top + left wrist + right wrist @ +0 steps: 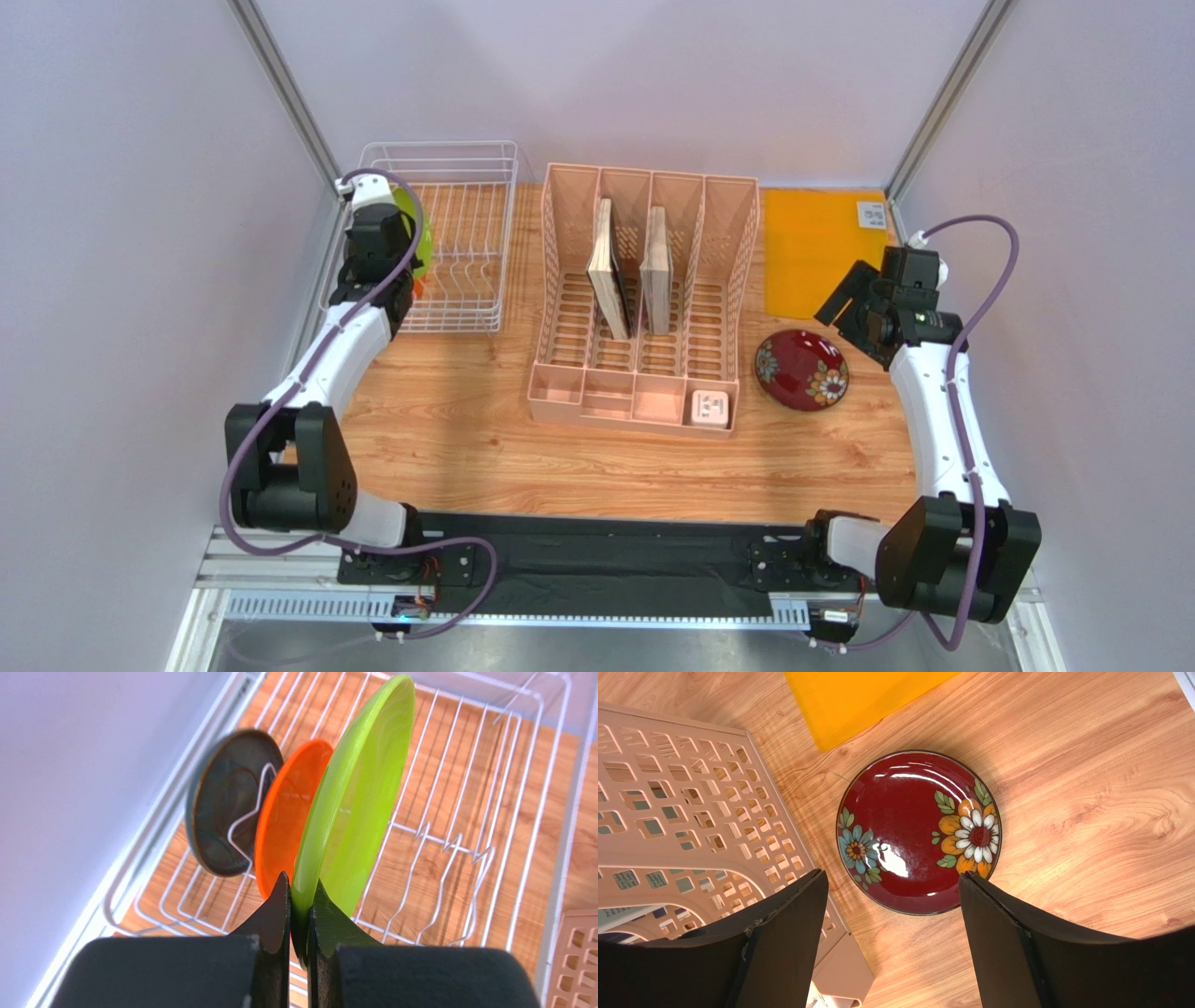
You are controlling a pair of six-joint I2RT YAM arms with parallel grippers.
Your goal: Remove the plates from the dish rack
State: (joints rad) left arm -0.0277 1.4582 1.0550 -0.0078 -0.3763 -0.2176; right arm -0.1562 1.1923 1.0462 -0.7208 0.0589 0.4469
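The wooden table [463,420] carries a pink organiser [561,252] in the middle and the white dish rack [438,146] at the far left. A green plate [358,805], orange plate [284,822] and dark grey plate [221,805] stand on edge in the rack. The red flowered plate [917,831] lies flat to the right of the organiser. The left gripper [300,903] pinches the green plate's rim. The right gripper [892,876] hangs wide open and holds nothing, above the red plate.
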